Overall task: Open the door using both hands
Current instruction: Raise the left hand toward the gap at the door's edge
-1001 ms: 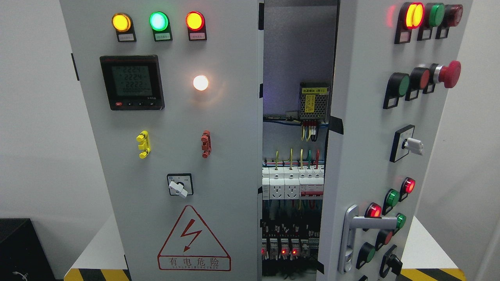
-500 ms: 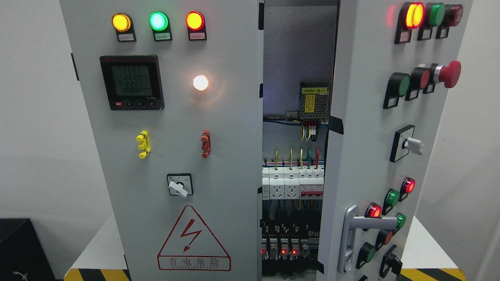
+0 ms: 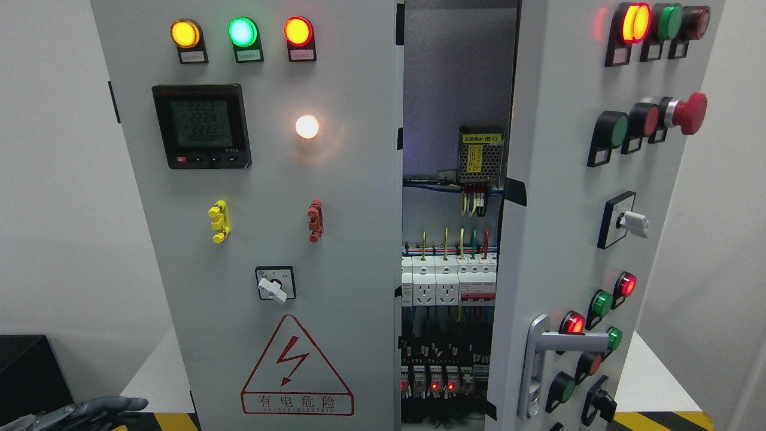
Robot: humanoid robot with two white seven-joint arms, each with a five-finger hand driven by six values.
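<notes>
A grey electrical cabinet fills the head view. Its right door stands swung partly outward, carrying lamps, push buttons and a silver lever handle low on its left edge. The left door is flat and closed, with four lit lamps, a meter and a lightning warning sign. Between the doors a gap shows breakers, sockets and wiring. My left hand pokes in at the bottom left corner, dark fingers stretched out, holding nothing, well left of the left door. The right hand is out of sight.
The cabinet stands on a white table with yellow-black hazard tape along its front edge. A black box sits at the lower left beside the hand. White walls flank both sides.
My left hand has come into view at the bottom left corner; it was absent in both earlier frames. Both doors stand as before.
</notes>
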